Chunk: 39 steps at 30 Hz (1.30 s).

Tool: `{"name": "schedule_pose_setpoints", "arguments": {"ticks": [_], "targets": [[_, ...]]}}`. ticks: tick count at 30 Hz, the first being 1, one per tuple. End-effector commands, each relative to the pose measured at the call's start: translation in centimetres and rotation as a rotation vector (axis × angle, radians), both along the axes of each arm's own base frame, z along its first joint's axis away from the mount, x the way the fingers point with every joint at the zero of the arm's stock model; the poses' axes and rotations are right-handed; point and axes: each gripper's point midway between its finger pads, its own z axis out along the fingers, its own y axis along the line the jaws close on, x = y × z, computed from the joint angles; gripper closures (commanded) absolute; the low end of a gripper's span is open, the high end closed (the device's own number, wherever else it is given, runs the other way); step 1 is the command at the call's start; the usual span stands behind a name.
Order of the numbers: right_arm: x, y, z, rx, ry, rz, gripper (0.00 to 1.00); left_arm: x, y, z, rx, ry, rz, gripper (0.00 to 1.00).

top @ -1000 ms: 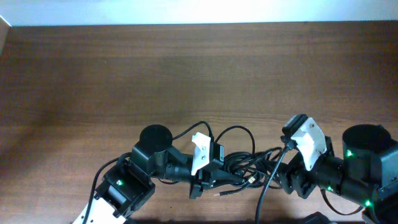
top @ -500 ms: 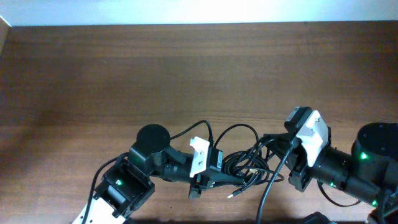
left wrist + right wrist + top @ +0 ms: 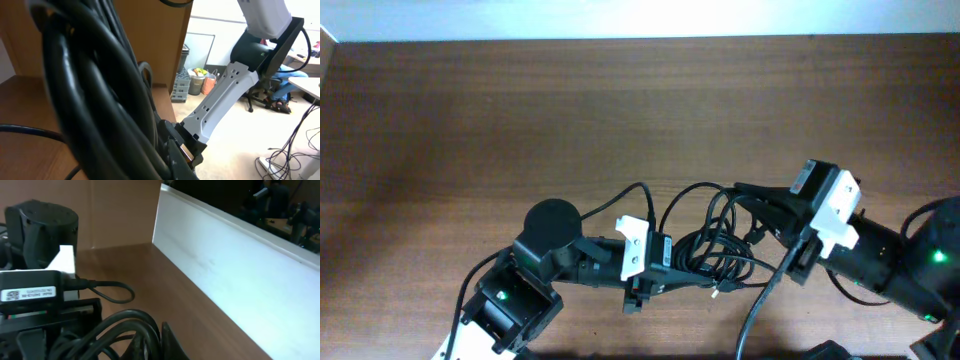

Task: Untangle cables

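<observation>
cables (image 3: 715, 250) are one messy bunch of black loops near the front edge of the tabletop (image 3: 520, 120), right between the two arms. The left gripper (image 3: 685, 283) comes in from the left, and its jaws are pinched almost fully closed on the lower left side of the bunch. In the left wrist view the strands (image 3: 90, 90) fill much of the left half of the frame, pressed up close. The right gripper (image 3: 752, 195) comes in from the right with its jaws closed tight. It looks like it has the upper loops, since they arc straight to its tip. The right wrist view shows a couple of loops (image 3: 120, 325) lying just beside one dark finger (image 3: 169, 340). A small silver-tipped plug end (image 3: 717, 291) pokes out at the bottom of the bunch.
</observation>
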Motion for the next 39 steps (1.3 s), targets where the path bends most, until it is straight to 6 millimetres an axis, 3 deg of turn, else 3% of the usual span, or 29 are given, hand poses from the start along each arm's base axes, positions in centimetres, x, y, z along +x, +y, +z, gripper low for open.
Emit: {"name": "schedule_pose_setpoints", "arguments": {"ticks": [1, 4, 9, 11, 14, 16, 18, 21, 22, 23, 24, 25, 28, 31, 32, 34, 39], "targets": [[3.7, -4.3, 3.4, 0.010, -0.108, -0.324, 0.96, -2.3, 0.1, -2.7, 0.046, 0.068, -0.124, 1.00], [6.5, -6.7, 0.4, -0.095, -0.029, -0.516, 0.96, -2.8, 0.3, -2.5, 0.041, 0.074, -0.157, 1.00], [8.5, -6.0, -2.7, -0.254, -0.001, -0.496, 0.96, -5.2, 1.1, -1.9, 0.020, 0.119, -0.303, 1.00], [9.6, -5.5, -3.8, -0.279, 0.030, -0.491, 0.96, -5.9, 1.4, -1.7, 0.050, 0.253, -0.338, 1.00], [10.6, -5.0, -4.2, -0.292, 0.034, -0.488, 0.96, -7.5, 2.3, -1.3, 0.071, 0.350, -0.437, 1.00], [11.0, -4.8, -3.2, -0.280, -0.014, -0.490, 0.96, -8.1, 2.7, -1.3, 0.081, 0.385, -0.475, 1.00], [11.8, -6.0, -2.1, -0.275, -0.057, -0.571, 0.96, -8.2, 2.7, -1.2, 0.108, 0.455, -0.474, 1.00], [12.0, -7.1, -2.4, -0.301, -0.048, -0.634, 0.96, -7.6, 2.3, -1.5, 0.109, 0.451, -0.428, 1.00], [11.6, -7.4, -3.2, -0.318, -0.016, -0.633, 0.67, -6.4, 1.7, -1.8, 0.108, 0.431, -0.351, 1.00], [11.0, -7.9, -4.1, -0.303, 0.044, -0.656, 0.29, -5.8, 1.4, -2.0, 0.093, 0.369, -0.315, 1.00], [10.1, -9.3, -5.0, -0.230, 0.151, -0.745, 0.21, -5.5, 1.2, -2.1, 0.064, 0.261, -0.305, 1.00], [9.6, -9.6, -5.4, -0.194, 0.202, -0.766, 0.17, -5.2, 1.1, -2.2, 0.053, 0.208, -0.291, 1.00], [5.2, -8.4, -8.3, -0.175, 0.400, -0.634, 0.04, -3.0, 0.4, -2.8, 0.057, 0.112, -0.162, 1.00], [0.7, -7.0, -8.9, -0.140, 0.493, -0.469, 0.02, -0.2, -0.1, -3.4, 0.081, 0.081, 0.005, 1.00], [-0.4, -6.6, -9.2, -0.139, 0.523, -0.423, 0.02, -0.1, -0.2, -3.0, 0.064, 0.061, 0.006, 1.00], [-1.6, -6.2, -10.1, -0.158, 0.582, -0.379, 0.02, -0.4, -0.3, -1.9, 0.021, 0.017, -0.024, 1.00], [-2.3, -6.0, -10.6, -0.168, 0.614, -0.354, 0.02, -4.9, 0.9, -0.8, -0.103, -0.252, -0.314, 1.00]]}}
